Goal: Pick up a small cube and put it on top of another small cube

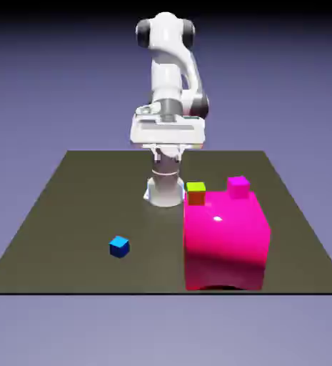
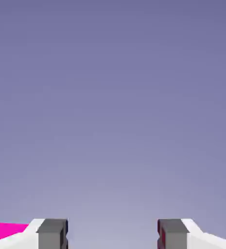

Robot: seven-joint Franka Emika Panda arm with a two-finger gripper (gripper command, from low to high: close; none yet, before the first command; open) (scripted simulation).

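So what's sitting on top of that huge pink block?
Two small cubes rest on the big pink block: a green-topped orange cube and a small magenta cube. Anything behind it is hidden.

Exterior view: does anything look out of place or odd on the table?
Nothing is tipped or damaged. One oddity: the pink cube and the green-topped cube sit on top of the big magenta block, while the blue cube lies alone on the table.
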